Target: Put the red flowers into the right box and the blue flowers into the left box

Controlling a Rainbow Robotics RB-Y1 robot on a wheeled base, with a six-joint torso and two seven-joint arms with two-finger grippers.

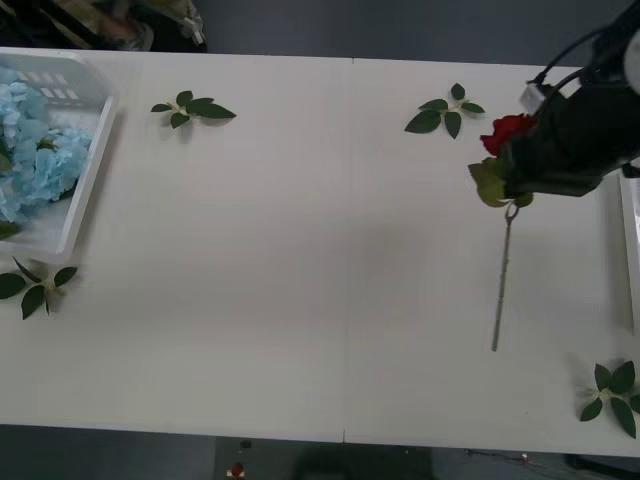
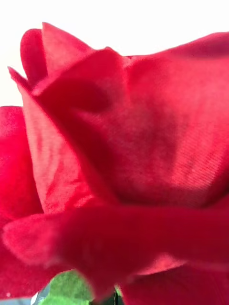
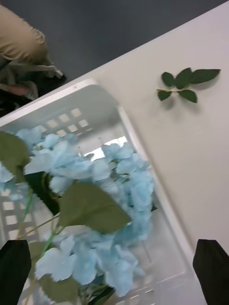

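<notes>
The table [image 1: 300, 250] is plain white. A deep-red rose [image 1: 508, 130] shows green leaves and a pale stem. Sky-blue hydrangeas [image 1: 35, 150] fill a white basket [image 1: 92, 170] with slotted walls. 4 dark green leaf sprigs [image 1: 193, 108] lie around. The left gripper's fingers [image 3: 212, 271] are black.

The front view looks forward and down from above the arms, taking in the whole bench [image 1: 300, 280] from some way off. The right wrist camera sits pressed close against the red rose [image 2: 124, 157], the same bloom the front view shows at the right [image 1: 507, 131]. The left wrist camera looks down from near into the left box [image 3: 138, 138] at the blue flowers [image 3: 95, 190]; the front view shares that box [image 1: 90, 180], its flowers [image 1: 35, 150] and 1 leaf sprig [image 3: 187, 83] [image 1: 193, 108].
</notes>
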